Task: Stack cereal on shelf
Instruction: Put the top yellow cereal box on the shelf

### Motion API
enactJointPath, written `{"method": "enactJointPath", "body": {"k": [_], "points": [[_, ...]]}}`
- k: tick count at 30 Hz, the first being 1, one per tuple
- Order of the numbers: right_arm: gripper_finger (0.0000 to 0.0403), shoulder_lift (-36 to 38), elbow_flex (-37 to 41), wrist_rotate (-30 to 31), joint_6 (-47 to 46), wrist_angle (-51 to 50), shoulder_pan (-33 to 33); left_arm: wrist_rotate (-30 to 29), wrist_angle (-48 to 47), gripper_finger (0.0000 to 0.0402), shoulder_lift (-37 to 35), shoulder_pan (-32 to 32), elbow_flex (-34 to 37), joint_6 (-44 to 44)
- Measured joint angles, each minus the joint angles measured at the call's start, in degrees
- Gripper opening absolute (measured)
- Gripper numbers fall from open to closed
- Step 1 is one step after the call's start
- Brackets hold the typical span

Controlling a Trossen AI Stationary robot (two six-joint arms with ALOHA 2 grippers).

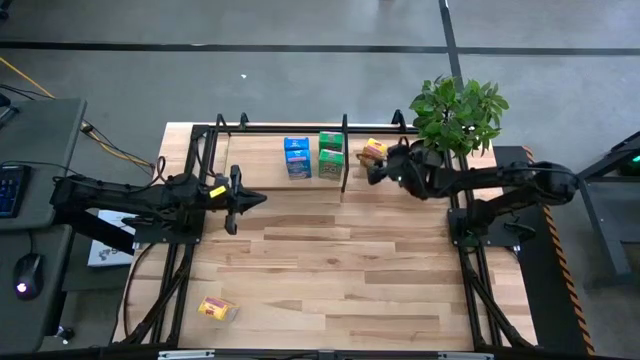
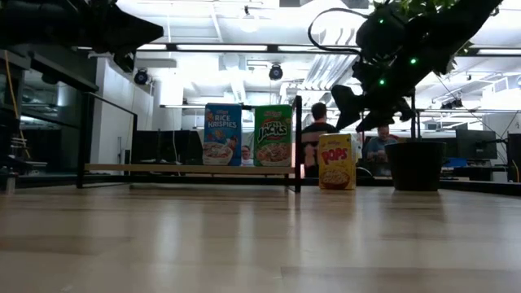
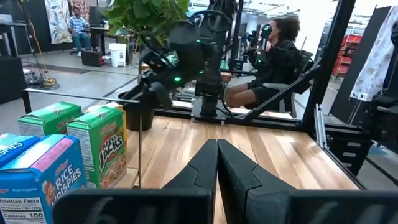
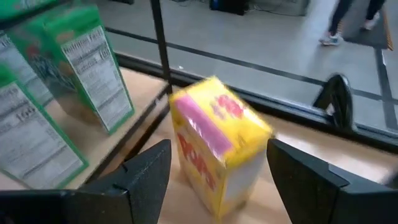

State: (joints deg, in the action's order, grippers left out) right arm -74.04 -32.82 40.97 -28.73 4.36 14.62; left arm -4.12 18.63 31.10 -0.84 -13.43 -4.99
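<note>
A yellow cereal box (image 1: 373,150) marked POPS (image 2: 336,161) stands upright on its base just right of the shelf's black divider (image 2: 298,142). My right gripper (image 1: 372,168) hovers open above it (image 2: 358,114). In the right wrist view its fingers flank the box (image 4: 214,143) with gaps on both sides. Blue (image 1: 297,157) and green (image 1: 331,155) boxes stand on the shelf board (image 2: 163,168) left of the divider. Another yellow box (image 1: 216,308) lies on the table near its front left corner. My left gripper (image 1: 250,200) is shut (image 3: 216,155) over the table's left side.
A potted plant (image 1: 458,112) stands at the table's far right corner, its pot (image 2: 415,165) close beside the yellow box and my right arm. The shelf's black frame bars (image 1: 300,128) run along the far edge. People sit in the room beyond the table.
</note>
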Motion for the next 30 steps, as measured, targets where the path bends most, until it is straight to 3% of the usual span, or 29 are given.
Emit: {"method": "enactJointPath", "body": {"k": [7, 20, 30], "points": [[0.0256, 0.0, -0.02, -10.22, 6.78, 3.29, 5.47, 0.0, 2.16, 0.0003, -0.01, 0.0, 0.0, -0.81], [0.0256, 0.0, -0.11, -18.07, 14.96, 4.18, 9.37, 0.5, 2.21, 0.0003, -0.01, 0.0, 0.0, -0.98], [0.0256, 0.08, -0.24, -25.08, 9.8, 4.7, 9.37, 0.48, 2.24, 0.0003, -0.01, 0.0, 0.0, -0.92]]}}
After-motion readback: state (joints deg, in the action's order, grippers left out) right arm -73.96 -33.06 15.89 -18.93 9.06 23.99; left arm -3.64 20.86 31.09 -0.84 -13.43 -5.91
